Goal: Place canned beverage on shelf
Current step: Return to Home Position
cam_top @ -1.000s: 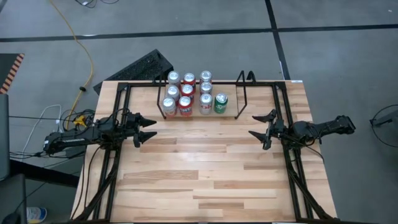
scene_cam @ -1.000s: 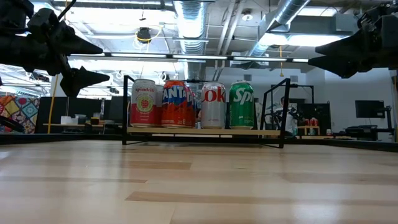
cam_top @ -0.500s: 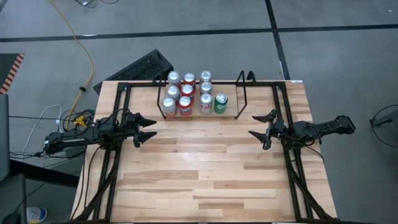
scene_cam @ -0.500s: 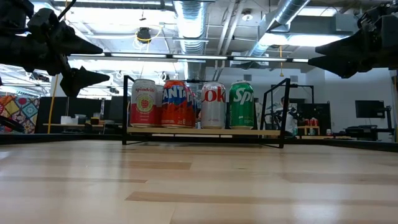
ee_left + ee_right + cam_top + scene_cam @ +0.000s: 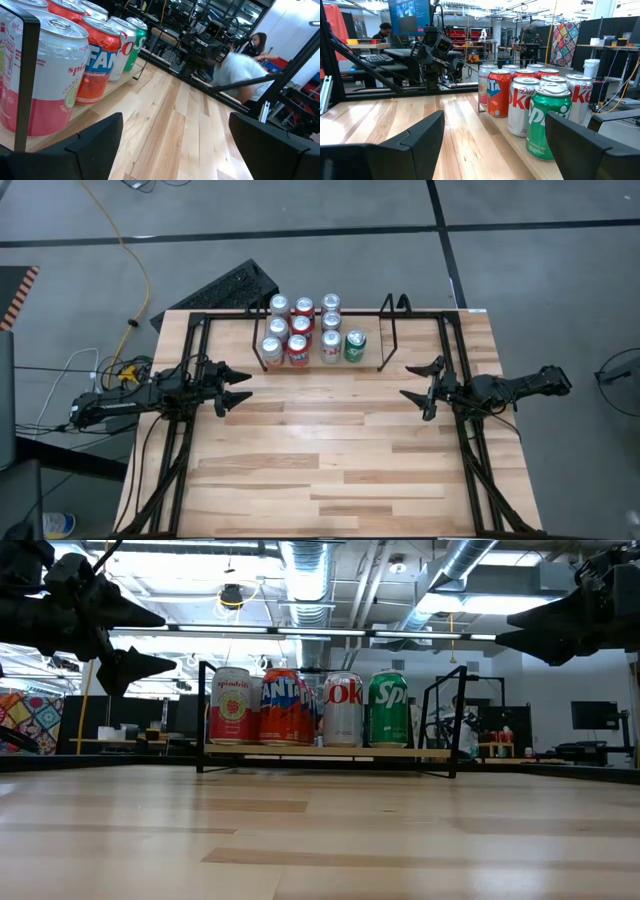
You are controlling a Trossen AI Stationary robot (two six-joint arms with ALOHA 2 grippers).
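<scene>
The wood table (image 5: pixel 330 460) filled most of the high view, w/ a black frame (image 5: pixel 455 360) round its edges. No loose can lay on it anywhere. At the top middle of that pic sat the shelf (image 5: pixel 385 340), a low black wire rack w/ a light wood floor.

Cans stood on the shelf in short rows, bunched to its left side. In the low view the front row read, left to right: a pink can (image 5: pixel 231 706), an orange can (image 5: pixel 285 707), a silver can (image 5: pixel 344 710) & a green can (image 5: pixel 389 710). More cans stood behind them. The right end of the shelf was bare.

The left gripper (image 5: pixel 236 386) hung at the left middle of the high view, near the shelf's left end but not touching it. Its 2 fingers were apart & held nothing. The right gripper (image 5: pixel 421 384) hung at the right middle, just below the shelf's right end. Its fingers were apart too, nothing between them.

A person (image 5: pixel 260 42) showed far off in the room, upper right of the left wrist view.

My guess: the job looked done, or almost. Every can seen was on the shelf. If more were to come, there was room on the right, but no can was waiting.
</scene>
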